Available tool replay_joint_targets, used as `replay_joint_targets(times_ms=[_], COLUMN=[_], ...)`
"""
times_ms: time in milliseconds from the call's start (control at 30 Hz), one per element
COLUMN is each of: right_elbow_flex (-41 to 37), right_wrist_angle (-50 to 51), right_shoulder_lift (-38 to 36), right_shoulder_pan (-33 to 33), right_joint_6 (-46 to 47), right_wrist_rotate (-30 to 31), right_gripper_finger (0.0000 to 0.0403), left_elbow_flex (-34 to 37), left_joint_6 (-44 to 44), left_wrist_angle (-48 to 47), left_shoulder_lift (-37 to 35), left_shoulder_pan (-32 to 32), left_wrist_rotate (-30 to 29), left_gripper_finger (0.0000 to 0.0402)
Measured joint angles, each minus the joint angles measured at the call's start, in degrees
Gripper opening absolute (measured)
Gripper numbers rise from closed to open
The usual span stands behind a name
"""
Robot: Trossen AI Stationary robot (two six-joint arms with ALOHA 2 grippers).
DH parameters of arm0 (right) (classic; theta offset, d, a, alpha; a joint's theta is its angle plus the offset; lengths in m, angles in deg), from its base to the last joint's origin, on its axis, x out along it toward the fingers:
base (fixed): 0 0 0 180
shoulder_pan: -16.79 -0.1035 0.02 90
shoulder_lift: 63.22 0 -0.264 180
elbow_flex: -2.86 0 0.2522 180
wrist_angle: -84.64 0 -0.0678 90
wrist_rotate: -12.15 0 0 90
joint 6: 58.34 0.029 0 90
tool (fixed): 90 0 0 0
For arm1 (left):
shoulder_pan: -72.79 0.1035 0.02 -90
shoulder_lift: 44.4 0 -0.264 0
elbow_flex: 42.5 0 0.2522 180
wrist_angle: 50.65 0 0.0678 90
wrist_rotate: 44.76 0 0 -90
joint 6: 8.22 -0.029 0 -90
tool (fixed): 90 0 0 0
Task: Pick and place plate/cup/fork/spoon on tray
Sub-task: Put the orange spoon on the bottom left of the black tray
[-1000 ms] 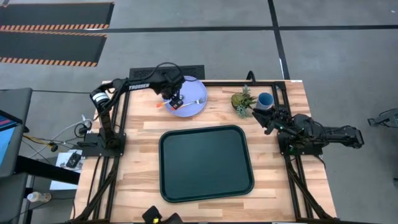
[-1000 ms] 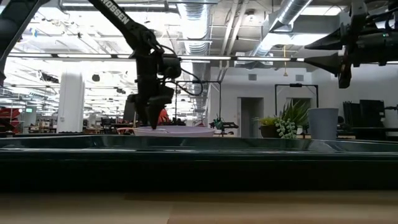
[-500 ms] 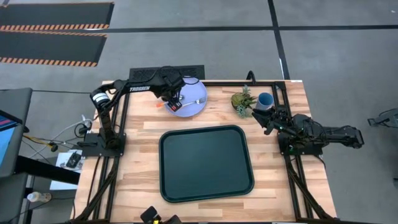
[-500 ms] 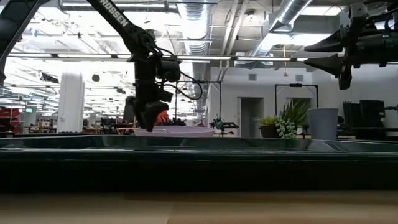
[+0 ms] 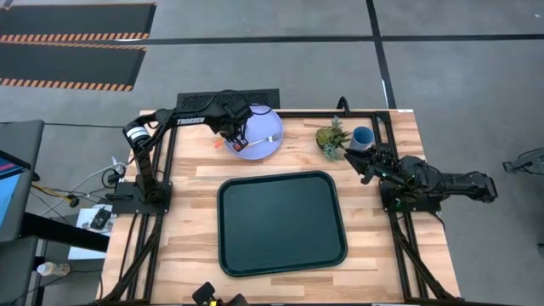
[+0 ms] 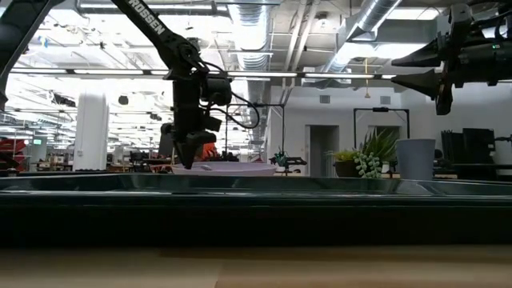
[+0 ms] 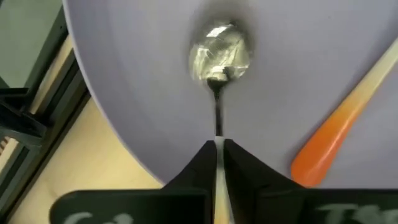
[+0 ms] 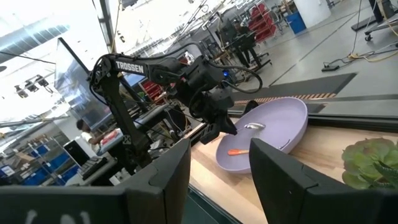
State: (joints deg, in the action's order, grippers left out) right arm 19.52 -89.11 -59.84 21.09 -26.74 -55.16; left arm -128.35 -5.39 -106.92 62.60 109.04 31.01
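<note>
The left gripper (image 5: 237, 136) is hovering over the left edge of the plate (image 5: 262, 141) in the upper middle of the high view, and it is gripping the spoon (image 7: 219, 56): in the left wrist view its two fingers (image 7: 198, 169) are pinched almost together on the thin metal stem, with the silver bowl lying on the plate ahead of them. An orange handle (image 7: 339, 124) is lying on the plate to the right in that view, probably the fork's. The tray (image 5: 282, 223) is sitting in the centre of the table (image 5: 195, 212), below the plate. The cup (image 5: 363, 136) is standing at upper right, just beside the plant (image 5: 331, 138). The right gripper (image 5: 363, 167) is waiting just below the cup, fingers partly open, holding nothing.
</note>
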Motion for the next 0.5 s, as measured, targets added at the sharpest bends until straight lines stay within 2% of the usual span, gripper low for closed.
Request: replay_joint_targets(times_ms=[300,433,500], right_elbow_flex=[0.00,0.00,0.00], right_wrist_angle=[0.34,0.44,0.42], right_shoulder_lift=[0.00,0.00,0.00], right_shoulder_pan=[0.00,0.00,0.00], right_joint_6=[-0.02,0.01,0.78], right_wrist_rotate=[0.00,-0.02,-0.02], right_gripper_finger=[0.0188,0.0188,0.0188], left_elbow_flex=[-0.12,-2.08,-3.69], left_joint_6=[2.68,5.08,6.92], left_wrist_angle=[-0.46,-1.83,-2.54], left_shoulder_lift=[-0.04,-0.04,-0.28], left_shoulder_pan=[-0.48,-0.48,-0.48], left_wrist_rotate=[1.57,7.51,12.43], left_gripper_finger=[0.0002,0.0001,0.0001])
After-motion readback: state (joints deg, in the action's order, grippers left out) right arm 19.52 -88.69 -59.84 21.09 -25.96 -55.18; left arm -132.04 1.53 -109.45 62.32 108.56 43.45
